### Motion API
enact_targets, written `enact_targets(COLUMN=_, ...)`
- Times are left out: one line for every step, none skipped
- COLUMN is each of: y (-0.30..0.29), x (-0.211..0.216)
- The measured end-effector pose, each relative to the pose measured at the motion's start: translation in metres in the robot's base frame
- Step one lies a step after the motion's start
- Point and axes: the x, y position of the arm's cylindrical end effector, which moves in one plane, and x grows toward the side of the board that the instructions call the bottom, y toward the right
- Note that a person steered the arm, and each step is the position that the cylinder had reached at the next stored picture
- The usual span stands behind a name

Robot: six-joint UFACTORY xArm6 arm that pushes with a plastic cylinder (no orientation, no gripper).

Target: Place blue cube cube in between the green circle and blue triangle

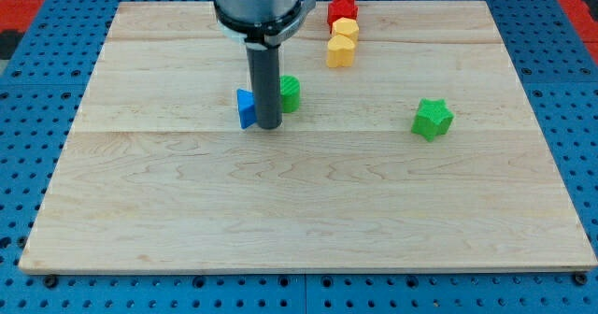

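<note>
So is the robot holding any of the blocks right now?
No, nothing is held. My tip is only a rod standing between the blue block and the green circle.

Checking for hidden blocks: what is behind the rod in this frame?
The rod covers the gap between a blue block on its left and a green block on its right. Whether another block sits there cannot be seen.

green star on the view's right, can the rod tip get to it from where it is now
Probably yes. My tip sits between the blue block and the green round block. The green star stands alone, with bare board between; I'd likely skirt just below the green round block.
</note>
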Motion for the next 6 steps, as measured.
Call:
enact_targets(y=-0.074, x=-0.018)
enact_targets(y=-0.155, x=-0.018)
enact_targets(y=-0.177, x=-0.117)
enact_targets(y=-0.080, x=-0.188)
enact_targets(y=-0.001, x=-0.168)
enact_targets(y=-0.031, x=-0.108)
